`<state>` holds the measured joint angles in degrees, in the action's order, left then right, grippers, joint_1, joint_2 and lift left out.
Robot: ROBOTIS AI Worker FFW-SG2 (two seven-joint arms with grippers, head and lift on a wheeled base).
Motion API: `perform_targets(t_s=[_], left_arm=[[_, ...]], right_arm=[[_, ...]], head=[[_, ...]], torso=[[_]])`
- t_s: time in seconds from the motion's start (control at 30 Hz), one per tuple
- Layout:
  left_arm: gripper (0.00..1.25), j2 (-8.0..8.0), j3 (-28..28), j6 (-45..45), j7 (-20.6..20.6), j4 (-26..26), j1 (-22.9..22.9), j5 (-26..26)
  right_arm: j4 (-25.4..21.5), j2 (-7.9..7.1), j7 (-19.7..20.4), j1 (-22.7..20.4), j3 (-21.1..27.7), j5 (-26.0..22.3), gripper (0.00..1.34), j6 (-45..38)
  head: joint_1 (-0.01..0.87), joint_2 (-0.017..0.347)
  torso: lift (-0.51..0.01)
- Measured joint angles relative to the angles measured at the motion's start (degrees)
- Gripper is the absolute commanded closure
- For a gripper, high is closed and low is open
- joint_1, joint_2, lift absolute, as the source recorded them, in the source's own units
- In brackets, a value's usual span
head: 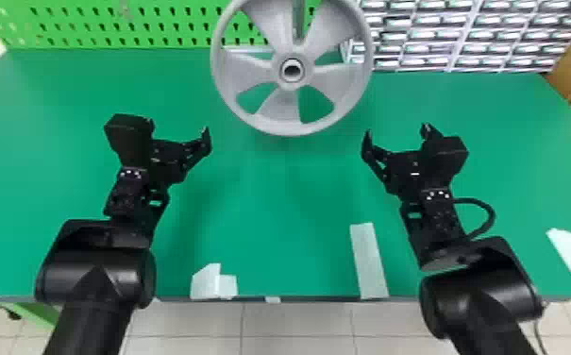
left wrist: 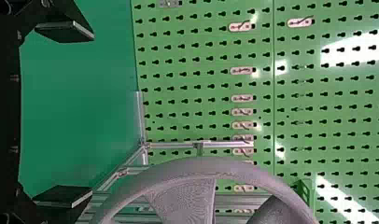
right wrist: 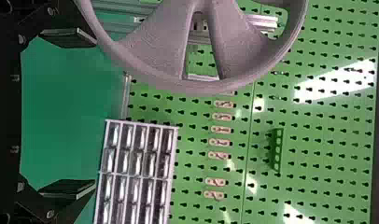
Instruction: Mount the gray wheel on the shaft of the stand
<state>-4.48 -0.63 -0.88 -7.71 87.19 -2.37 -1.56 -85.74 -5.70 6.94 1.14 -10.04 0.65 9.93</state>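
Note:
The gray wheel stands upright at the back middle in the head view, its hub facing me with a dark round center. Left of the wheel's lower rim, my left gripper is open and touches nothing. My right gripper is likewise open, apart from the rim on the right. In the left wrist view, the left gripper has a wide gap between its fingers, with the wheel beyond. The right wrist view has the right gripper spread, the wheel past it, and metal profiles of the stand behind.
A rack of small bins stands at the back right, beside a green pegboard. Whitish tape strips lie near the front edge of the green table, with another strip at the far right.

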Motion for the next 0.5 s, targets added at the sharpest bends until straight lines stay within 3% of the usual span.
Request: perform_targets(t_s=[0.5], left_arm=[[0.13,0.0,0.0,0.0,0.0,0.0,-0.1,0.0]], right_arm=[[0.2,0.04,0.0,0.1,0.2,-0.1,0.22,0.0]], head=[[0.865,0.052]], torso=[[-0.101]])
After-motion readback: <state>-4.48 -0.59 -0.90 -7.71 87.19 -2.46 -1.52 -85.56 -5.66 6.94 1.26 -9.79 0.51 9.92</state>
